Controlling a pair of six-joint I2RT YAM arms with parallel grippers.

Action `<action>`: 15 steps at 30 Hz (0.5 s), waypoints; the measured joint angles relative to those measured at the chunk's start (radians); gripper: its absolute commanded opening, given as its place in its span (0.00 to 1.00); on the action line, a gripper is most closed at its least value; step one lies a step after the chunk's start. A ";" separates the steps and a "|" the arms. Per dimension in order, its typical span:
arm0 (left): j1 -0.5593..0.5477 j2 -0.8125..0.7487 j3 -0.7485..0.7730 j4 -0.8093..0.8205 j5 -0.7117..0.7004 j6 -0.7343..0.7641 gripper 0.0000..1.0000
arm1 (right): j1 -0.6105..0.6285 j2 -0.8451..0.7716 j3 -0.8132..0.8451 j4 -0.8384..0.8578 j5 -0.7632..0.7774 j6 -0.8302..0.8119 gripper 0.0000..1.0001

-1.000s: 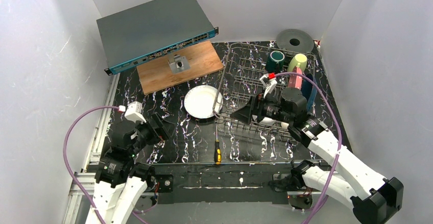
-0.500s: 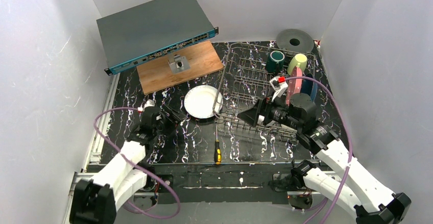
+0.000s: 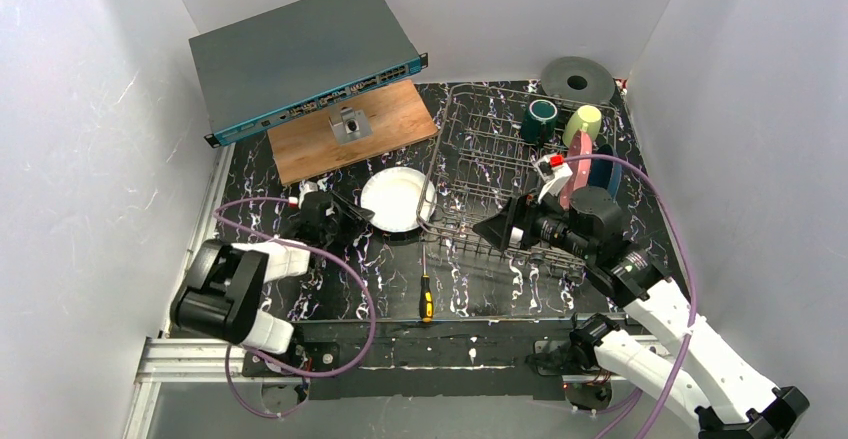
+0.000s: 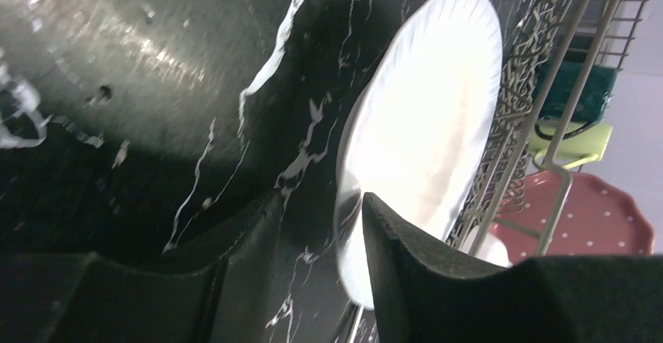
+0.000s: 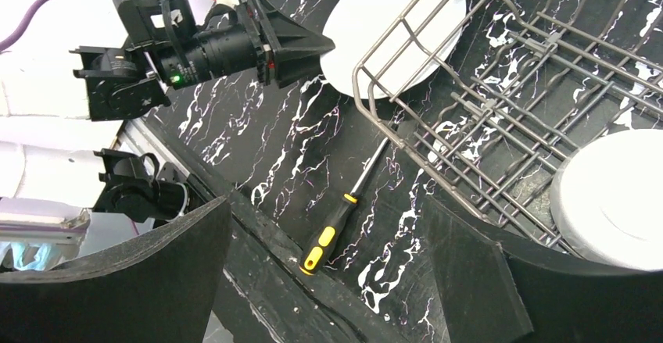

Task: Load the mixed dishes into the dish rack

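The white plate point(image 3: 397, 199) point(image 4: 430, 116) point(image 5: 391, 26) lies on the black marbled table with its right edge under the dish rack's point(image 3: 470, 149) point(image 5: 469, 124) left wall. My left gripper point(image 3: 350, 215) point(image 4: 319, 202) straddles the plate's near left rim. One finger is over the plate, the other stands off it with a gap, so the gripper is partly open and closing. My right gripper point(image 3: 497, 227) point(image 5: 327, 202) hovers wide open over the rack's front, holding nothing. In the rack are a teal mug point(image 3: 541, 117), a yellow-green mug point(image 3: 585, 122), a pink dotted plate point(image 3: 577, 159) point(image 4: 602, 218), a dark blue plate point(image 3: 605, 171) and a white bowl point(image 5: 614, 198).
A yellow-and-black screwdriver point(image 3: 425, 294) point(image 5: 332, 234) lies near the table's front edge. Behind the plate a wooden board point(image 3: 390, 124) carries a small metal block point(image 3: 350, 122). A grey network switch point(image 3: 300, 59) leans at the back left, and a grey roll point(image 3: 577, 79) sits at the back right.
My left arm has stretched forward and right to the white plate, and its jaws have narrowed around the rim. The right gripper has drifted slightly right over the rack.
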 measured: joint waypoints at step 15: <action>0.000 0.290 0.007 0.455 -0.007 -0.085 0.11 | 0.000 -0.039 0.002 -0.051 0.042 -0.002 0.98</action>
